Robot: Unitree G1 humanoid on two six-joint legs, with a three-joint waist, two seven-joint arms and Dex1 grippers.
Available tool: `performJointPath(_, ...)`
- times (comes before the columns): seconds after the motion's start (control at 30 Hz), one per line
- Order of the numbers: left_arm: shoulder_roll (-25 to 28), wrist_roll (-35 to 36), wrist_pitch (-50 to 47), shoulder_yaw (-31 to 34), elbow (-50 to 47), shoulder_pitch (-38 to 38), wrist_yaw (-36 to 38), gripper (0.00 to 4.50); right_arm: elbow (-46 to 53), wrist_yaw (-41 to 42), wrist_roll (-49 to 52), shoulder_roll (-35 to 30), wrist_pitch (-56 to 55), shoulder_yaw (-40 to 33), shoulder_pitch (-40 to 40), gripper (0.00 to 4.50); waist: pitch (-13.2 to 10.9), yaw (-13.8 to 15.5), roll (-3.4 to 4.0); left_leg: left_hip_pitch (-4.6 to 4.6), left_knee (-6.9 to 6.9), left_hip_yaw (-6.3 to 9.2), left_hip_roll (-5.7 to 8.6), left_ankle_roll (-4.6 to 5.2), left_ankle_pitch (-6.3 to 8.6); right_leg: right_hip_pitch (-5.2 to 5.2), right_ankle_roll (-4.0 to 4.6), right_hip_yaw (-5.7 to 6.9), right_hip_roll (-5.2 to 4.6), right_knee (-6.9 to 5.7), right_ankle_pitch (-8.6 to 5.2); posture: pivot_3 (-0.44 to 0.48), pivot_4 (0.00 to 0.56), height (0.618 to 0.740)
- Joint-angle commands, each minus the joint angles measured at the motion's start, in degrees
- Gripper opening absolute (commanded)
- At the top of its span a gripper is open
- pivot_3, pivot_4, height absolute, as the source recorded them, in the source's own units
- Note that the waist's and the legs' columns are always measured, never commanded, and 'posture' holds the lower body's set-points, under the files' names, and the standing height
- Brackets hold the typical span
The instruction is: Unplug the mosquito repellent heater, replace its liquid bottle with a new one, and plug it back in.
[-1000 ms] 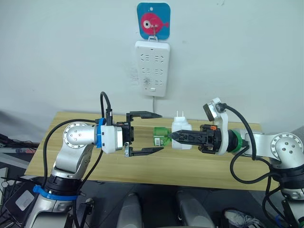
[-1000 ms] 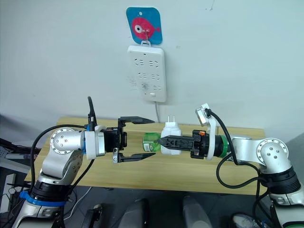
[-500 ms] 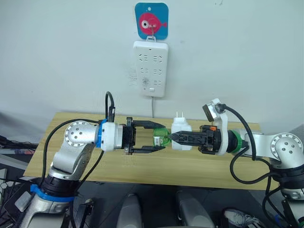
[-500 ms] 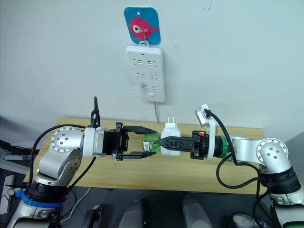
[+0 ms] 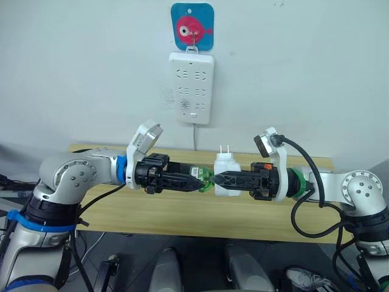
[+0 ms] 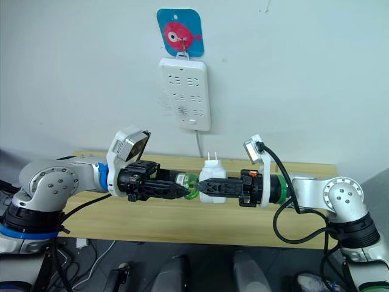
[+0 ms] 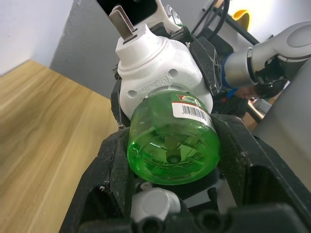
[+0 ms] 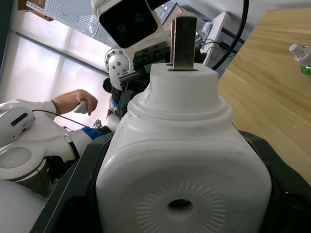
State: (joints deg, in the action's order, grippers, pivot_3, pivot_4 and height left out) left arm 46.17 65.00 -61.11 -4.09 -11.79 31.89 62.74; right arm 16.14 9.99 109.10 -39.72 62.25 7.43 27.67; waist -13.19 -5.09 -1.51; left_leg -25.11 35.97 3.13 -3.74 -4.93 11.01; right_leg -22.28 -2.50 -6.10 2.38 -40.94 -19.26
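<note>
We see a white power strip on the wall beneath a blue fish hook plaque, its cord dropping behind the wooden bench.

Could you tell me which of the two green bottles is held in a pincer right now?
The green bottle screwed into the white heater, clamped by the left pincer; the other, white-capped bottle lies loose on the table.

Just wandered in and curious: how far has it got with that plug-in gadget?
Done: small white plastic heater is unplugged, held in right fingers. In hand: left fingers grip the translucent green bottle still in the heater. Left: remove it, fit a new one, replug into white wall strip.
</note>
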Motion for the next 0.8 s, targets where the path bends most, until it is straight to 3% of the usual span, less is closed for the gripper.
performJointPath(0.03, 2.3, -6.9, 5.9, 2.1, -1.7, -2.4, 1.3, 3.22, 0.8, 0.9, 1.4, -1.0, -0.2, -2.4, -0.1, 3.05, 0.0, 0.0, 0.0, 0.0, 0.01, 0.0, 0.0, 0.0, 0.0, 0.0, 0.0, 0.0, 0.0, 0.01, 0.0, -0.102, 0.196, 0.718)
performJointPath(0.17, 3.5, -16.6, 17.3, 0.9, -3.6, -7.4, 4.9, 4.49, 0.6, 1.0, 1.4, -1.1, -0.2, -2.4, 0.0, 3.05, 0.0, 0.1, 0.02, 0.02, 0.0, -0.07, 0.01, 0.0, 0.0, 0.0, 0.01, -0.06, -0.01, 0.0, 0.0, -0.1, 0.198, 0.718)
performJointPath(0.3, 0.9, -28.0, 34.1, 0.6, -3.3, -11.0, 6.0, 4.5, 0.6, 0.9, 1.4, -1.0, -0.2, -2.5, 0.0, 3.05, 0.0, 0.3, 0.02, -0.01, 0.0, -0.07, 0.02, 0.0, 0.0, -0.01, 0.15, -0.05, -0.04, 0.04, 0.08, -0.1, 0.198, 0.718)
performJointPath(0.37, -4.2, -34.3, 48.8, 1.4, -3.2, -12.2, 4.9, 4.5, 0.6, 0.9, 1.4, -1.1, -0.1, -2.5, -0.1, 3.05, 0.0, 0.4, 0.02, -0.01, 0.0, -0.1, 0.05, 0.0, 0.0, 0.0, 0.2, -0.06, -0.09, 0.07, 0.11, -0.1, 0.2, 0.718)
performJointPath(0.5, -10.3, -37.8, 64.5, 2.7, -4.8, -13.8, 6.5, 4.5, 0.5, 1.0, 1.4, -1.2, 0.0, -2.6, -0.1, 3.05, 0.0, 0.5, 0.01, -0.14, 0.05, -0.16, 0.1, 0.0, 0.0, -0.01, 0.25, -0.07, -0.16, 0.14, 0.14, -0.1, 0.201, 0.718)
performJointPath(0.77, -12.0, -38.7, 70.4, 0.9, -4.2, -13.8, 7.9, 4.5, 0.5, 1.0, 1.3, -1.1, 0.0, -2.6, -0.1, 3.05, 0.0, 0.3, 0.02, -0.12, 0.06, -0.11, 0.08, 0.0, 0.0, -0.01, 0.25, -0.04, -0.1, 0.07, 0.14, -0.104, 0.203, 0.718)
performJointPath(0.8, -12.1, -38.4, 70.4, 0.8, -4.2, -13.7, 8.0, 4.31, 0.5, 1.0, 1.3, -1.1, 0.0, -2.6, -0.1, 3.05, 0.0, 0.3, 0.02, -0.12, 0.07, -0.11, 0.08, 0.0, 0.0, -0.01, 0.25, -0.05, -0.1, 0.07, 0.14, -0.104, 0.203, 0.718)
